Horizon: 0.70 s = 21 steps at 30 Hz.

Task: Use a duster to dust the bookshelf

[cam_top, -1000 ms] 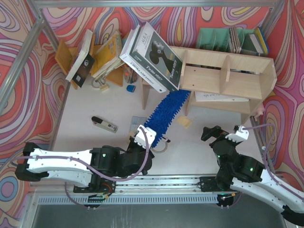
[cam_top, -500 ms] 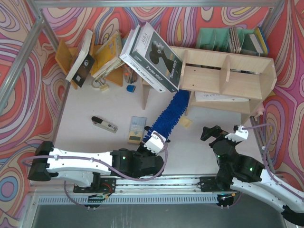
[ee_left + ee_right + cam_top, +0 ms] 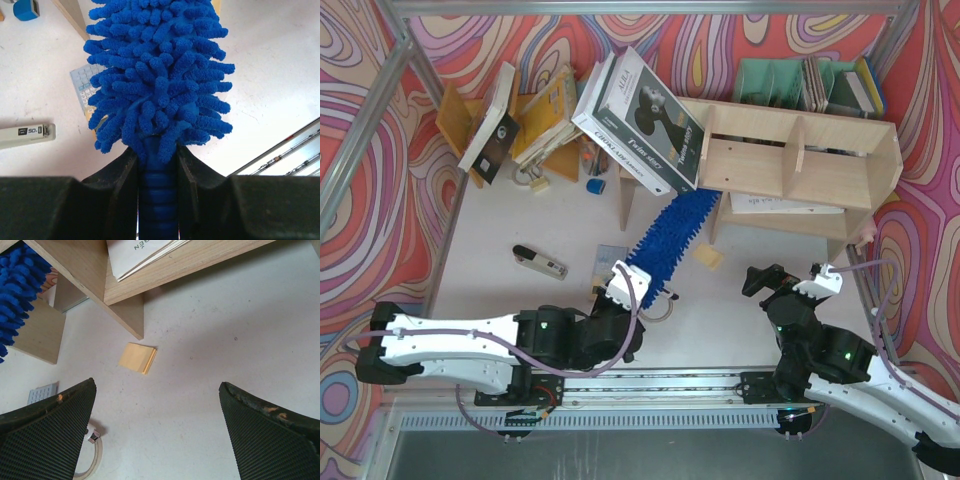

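Containers: bookshelf (image 3: 790, 160) fills far-right part of tabletop (image 3: 490, 230). Its lower bay holds flat white papers (image 3: 775, 205); what the upper bays hold can't be told from above. Big black-and-white book (image 3: 640, 120) leans on its left end. Green file holder (image 3: 770, 80) behind it at far edge has books in its right-hand slots. Orange-brown rack (image 3: 460, 115) at far-left corner carries several leaning books.

Duster (image 3: 675, 235) runs diagonally from mid tabletop toward bookshelf's left bay. Left end effector (image 3: 628, 285) is clamped narrow on its ribbed handle, fingers (image 3: 122, 172) pressed to both sides just below the fluffy head. Right end effector (image 3: 765, 280) is spread wide, holding nothing, over near-right part of tabletop.

Hidden: duster tip goes out of sight under shelf top & leaning book, so contact w/ the wood can't be told. Calculator (image 3: 610, 258) is partly covered by duster head. Curled cable (image 3: 660, 305) is half behind left wrist.

Room: stapler (image 3: 540, 263) lies left of centre, well apart from duster. Yellow note pad (image 3: 708, 258) lies just in front of a shelf upright. Bare tabletop runs betw. pad and right end effector.
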Motion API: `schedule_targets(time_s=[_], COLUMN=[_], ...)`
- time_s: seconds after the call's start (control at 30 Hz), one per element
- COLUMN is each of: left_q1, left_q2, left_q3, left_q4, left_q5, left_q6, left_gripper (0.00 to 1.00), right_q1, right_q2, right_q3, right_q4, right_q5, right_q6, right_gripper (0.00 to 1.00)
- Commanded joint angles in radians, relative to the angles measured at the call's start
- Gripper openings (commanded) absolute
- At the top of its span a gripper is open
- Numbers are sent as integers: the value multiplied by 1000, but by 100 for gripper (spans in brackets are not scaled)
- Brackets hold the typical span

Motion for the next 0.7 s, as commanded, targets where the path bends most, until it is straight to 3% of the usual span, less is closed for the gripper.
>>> schedule_targets(time_s=[0.0,0.27,0.4,0.67], left_q1=[3,3,5,5], left_q2=[28,175,253,172], left_q3=[-3,-34,31,60], left_q4=[47,50,13,43], left_q5=[-15,52,57,1], left_q6=[-5,-64,-46,12], left_gripper=[0,0,0,0], right_q1=[3,4,5,5], right_q2=[-4,6,0,-20], right_q3=[-5,-2,-1,-8], right_q4=[1,-1,0,1], right_q5=[21,20,16,16], right_q6=[6,8,4,2], right_gripper=[99,99,99,99])
